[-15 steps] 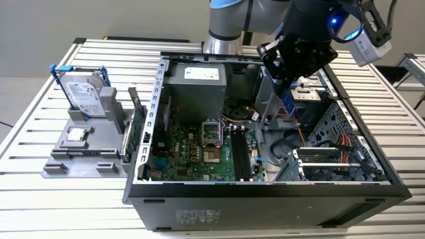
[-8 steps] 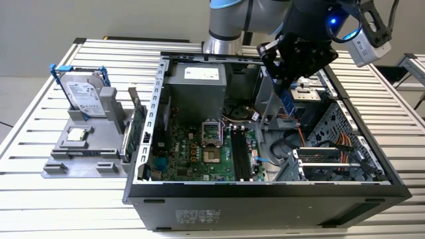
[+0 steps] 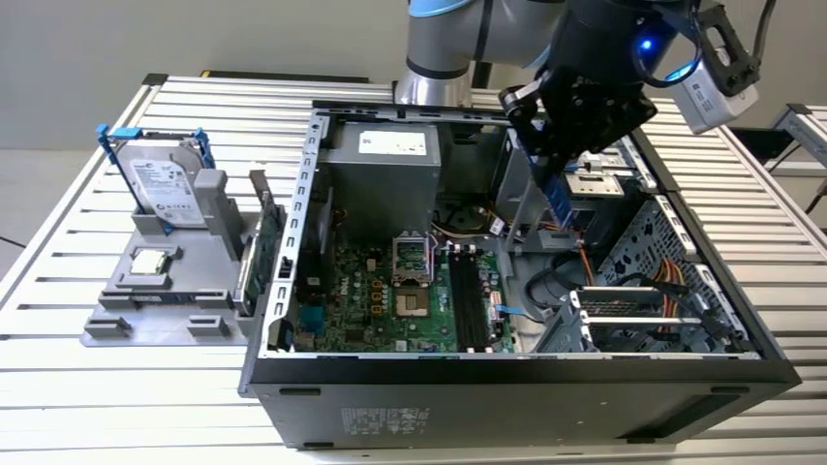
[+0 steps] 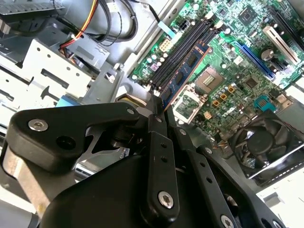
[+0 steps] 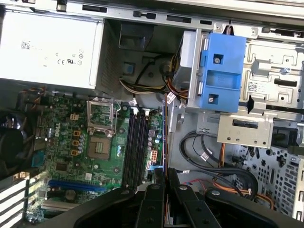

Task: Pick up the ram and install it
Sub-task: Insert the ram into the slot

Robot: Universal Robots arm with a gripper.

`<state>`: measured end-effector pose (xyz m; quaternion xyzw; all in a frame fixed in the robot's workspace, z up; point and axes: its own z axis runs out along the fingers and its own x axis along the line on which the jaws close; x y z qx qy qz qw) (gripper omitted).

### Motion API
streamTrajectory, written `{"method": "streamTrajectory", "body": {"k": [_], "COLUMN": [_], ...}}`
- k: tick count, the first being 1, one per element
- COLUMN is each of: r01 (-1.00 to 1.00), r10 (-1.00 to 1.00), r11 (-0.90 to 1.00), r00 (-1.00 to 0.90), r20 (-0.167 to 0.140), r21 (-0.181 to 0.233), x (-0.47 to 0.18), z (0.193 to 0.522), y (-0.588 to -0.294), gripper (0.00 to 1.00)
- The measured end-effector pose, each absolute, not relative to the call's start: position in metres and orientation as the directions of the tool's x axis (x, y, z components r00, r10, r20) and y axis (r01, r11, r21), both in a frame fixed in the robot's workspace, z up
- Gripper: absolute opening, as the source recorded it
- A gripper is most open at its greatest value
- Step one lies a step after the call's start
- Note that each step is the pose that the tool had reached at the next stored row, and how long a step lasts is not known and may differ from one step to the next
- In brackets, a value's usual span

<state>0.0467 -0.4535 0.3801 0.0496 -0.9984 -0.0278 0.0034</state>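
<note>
My gripper (image 3: 545,163) hangs over the open computer case (image 3: 517,373), shut on the ram (image 3: 557,201), a narrow blue-dark board pointing down from the fingertips. In the second wrist view the ram (image 4: 183,76) shows its black chips and reaches from the gripper (image 4: 159,107) toward the black memory slots (image 4: 183,50) on the green motherboard (image 4: 237,71). The first wrist view shows the ram (image 5: 164,137) edge-on as a thin line, held above the board just beside the memory slots (image 5: 135,142), apart from them. All the slots look empty.
A grey power supply (image 3: 382,145) fills the case's back corner. A drive cage with a blue bracket (image 5: 221,66) and loose cables (image 5: 209,156) lie beside the ram. A fixture (image 3: 155,300) at the exterior view's left holds a hard drive (image 3: 168,189), a processor chip (image 3: 153,260) and a green card (image 3: 265,257).
</note>
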Motion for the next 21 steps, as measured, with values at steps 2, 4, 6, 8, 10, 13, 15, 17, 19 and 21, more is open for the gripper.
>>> {"method": "streamTrajectory", "body": {"k": [2,4,6,8,10,13,15,17,19,21], "r01": [-0.099,-0.099,-0.099,-0.099,-0.099,-0.099,-0.099,-0.099,-0.099,-0.099], "r10": [-0.099,-0.099,-0.099,-0.099,-0.099,-0.099,-0.099,-0.099,-0.099,-0.099], "r11": [0.994,0.994,0.994,0.994,0.994,0.994,0.994,0.994,0.994,0.994], "r00": [-0.995,-0.995,-0.995,-0.995,-0.995,-0.995,-0.995,-0.995,-0.995,-0.995], "r20": [0.004,0.004,0.003,0.002,0.001,-0.002,-0.004,-0.005,-0.005,-0.005], "r21": [0.056,0.056,0.056,0.056,0.056,0.055,0.055,0.055,0.055,0.055], "x": [0.047,0.047,0.047,0.047,0.047,0.047,0.047,0.047,0.047,0.047], "z": [0.379,0.378,0.377,0.376,0.375,0.373,0.372,0.37,0.369,0.368], "y": [-0.453,-0.453,-0.453,-0.453,-0.454,-0.454,-0.454,-0.454,-0.453,-0.454], "gripper": [0.0,0.0,0.0,0.0,0.0,0.0,0.0,0.0,0.0,0.0]}}
